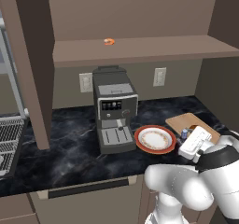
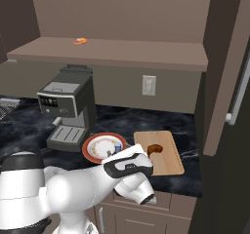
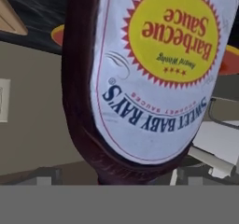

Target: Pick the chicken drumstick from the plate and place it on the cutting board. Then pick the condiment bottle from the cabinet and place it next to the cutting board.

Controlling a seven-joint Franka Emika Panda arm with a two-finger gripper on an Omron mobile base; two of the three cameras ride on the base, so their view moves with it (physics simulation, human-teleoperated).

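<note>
The condiment bottle [image 3: 140,78] is very close in the hand view: dark brown, with a white and yellow barbecue sauce label that reads upside down. From the left base view its blue cap [image 1: 184,133] pokes out between the plate [image 1: 155,139] and the cutting board [image 1: 189,122]. My gripper [image 1: 187,139] is right at the bottle, low over the counter. Its fingers are hidden by the hand and the bottle, so I cannot tell whether they grip it. The chicken drumstick [image 2: 155,149] lies on the cutting board [image 2: 163,162]. The plate [image 2: 100,147] is bare.
A grey coffee machine [image 1: 113,113] stands left of the plate on the dark marble counter [image 1: 70,148]. A tiny orange ring [image 1: 108,41] lies on the cabinet shelf [image 1: 149,48]. A brown side panel [image 2: 219,82] rises right of the board.
</note>
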